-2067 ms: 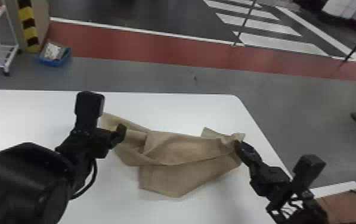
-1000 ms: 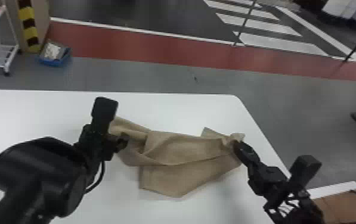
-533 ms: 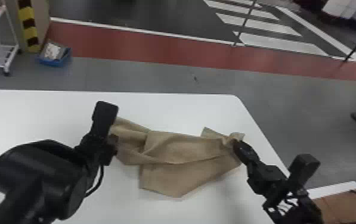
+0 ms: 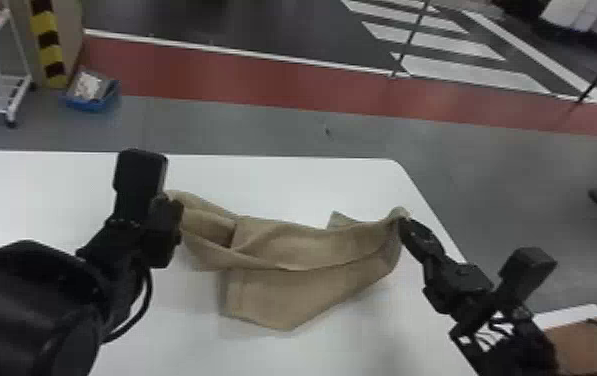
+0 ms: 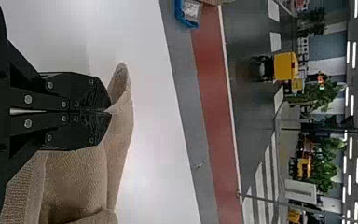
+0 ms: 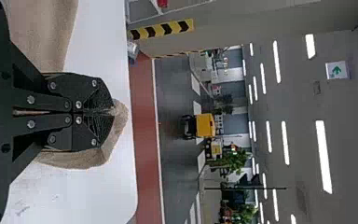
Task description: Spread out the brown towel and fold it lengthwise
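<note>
With its loose flap lying nearest me, the brown towel (image 4: 287, 295) sprawls creased across the white bench (image 4: 272, 185), slung slackly between two holds. At one end, my left end effector (image 5: 108, 111) is clenched on the cloth's edge; at the other, near the bench's side edge, my right end effector (image 6: 112, 111) pinches a gathered bit of it. I judge the grips sit at opposite ends so that an even lift and outward pull can draw the creases flat before any lengthwise fold. Behind the upper band, a small corner pokes out, suggesting that spreading is the step in hand; too hard a tug could slip the fabric loose. Beyond the bench, a blue bin (image 4: 91, 104) stands on the floor beside a red strip (image 4: 242, 82).
</note>
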`<control>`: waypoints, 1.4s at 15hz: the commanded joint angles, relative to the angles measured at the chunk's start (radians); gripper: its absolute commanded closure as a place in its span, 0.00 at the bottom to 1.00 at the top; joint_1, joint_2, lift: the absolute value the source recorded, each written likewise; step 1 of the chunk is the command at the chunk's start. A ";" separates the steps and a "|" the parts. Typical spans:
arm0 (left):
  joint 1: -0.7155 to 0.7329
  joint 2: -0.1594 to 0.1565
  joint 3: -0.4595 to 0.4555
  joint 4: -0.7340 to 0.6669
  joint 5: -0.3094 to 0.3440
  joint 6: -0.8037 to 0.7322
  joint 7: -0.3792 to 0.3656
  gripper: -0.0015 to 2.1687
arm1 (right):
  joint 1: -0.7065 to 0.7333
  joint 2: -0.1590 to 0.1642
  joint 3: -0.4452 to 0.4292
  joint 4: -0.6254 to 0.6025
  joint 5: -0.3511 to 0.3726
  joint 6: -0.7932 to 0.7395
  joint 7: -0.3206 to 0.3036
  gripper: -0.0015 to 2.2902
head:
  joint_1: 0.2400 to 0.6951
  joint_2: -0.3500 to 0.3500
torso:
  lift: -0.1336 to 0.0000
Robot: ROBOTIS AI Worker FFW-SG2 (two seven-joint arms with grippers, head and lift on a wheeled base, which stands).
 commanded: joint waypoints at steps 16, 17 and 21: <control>0.225 0.092 0.213 -0.480 0.082 0.031 0.035 0.79 | -0.259 -0.093 -0.087 -0.107 0.070 0.379 -0.003 0.65 | 0.85 0.00 | 0.07; 0.205 0.094 0.225 -0.437 0.083 0.031 0.021 0.79 | -0.308 -0.093 -0.041 -0.071 0.088 0.392 -0.005 0.65 | 0.86 0.00 | 0.07; 0.058 0.104 0.288 -0.197 0.119 -0.071 -0.074 0.79 | -0.512 -0.095 0.091 0.090 0.121 0.419 -0.029 0.65 | 0.84 0.11 | 0.07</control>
